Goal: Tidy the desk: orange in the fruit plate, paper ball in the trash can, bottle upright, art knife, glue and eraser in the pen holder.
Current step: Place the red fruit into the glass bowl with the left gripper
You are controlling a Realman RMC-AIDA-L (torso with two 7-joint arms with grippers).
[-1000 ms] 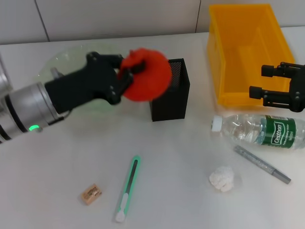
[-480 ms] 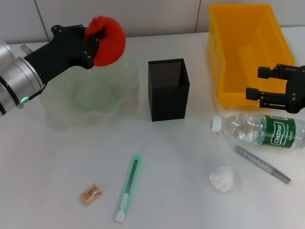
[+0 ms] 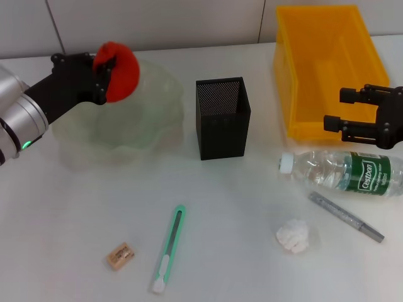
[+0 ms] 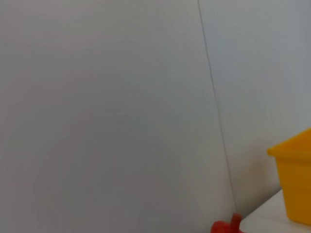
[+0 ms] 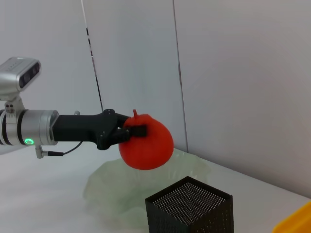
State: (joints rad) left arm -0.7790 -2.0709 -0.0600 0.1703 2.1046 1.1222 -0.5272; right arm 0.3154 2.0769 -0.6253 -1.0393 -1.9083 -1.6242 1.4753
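Head view: the left gripper (image 3: 101, 74) has its jaws clenched on the orange (image 3: 118, 71), held above the fruit plate (image 3: 151, 119). The right gripper (image 3: 352, 110), jaws released, hangs over the lying bottle (image 3: 346, 171). Right wrist view: the orange (image 5: 146, 142) hangs above the fruit plate (image 5: 112, 187), beyond the pen holder (image 5: 189, 208).

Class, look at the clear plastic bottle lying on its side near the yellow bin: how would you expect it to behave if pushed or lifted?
The bottle lies on its round side, so a push would probably roll it. It looks nearly empty, so likely light. Its thin clear wall may dent under a firm squeeze from the right end effector hovering beside it.
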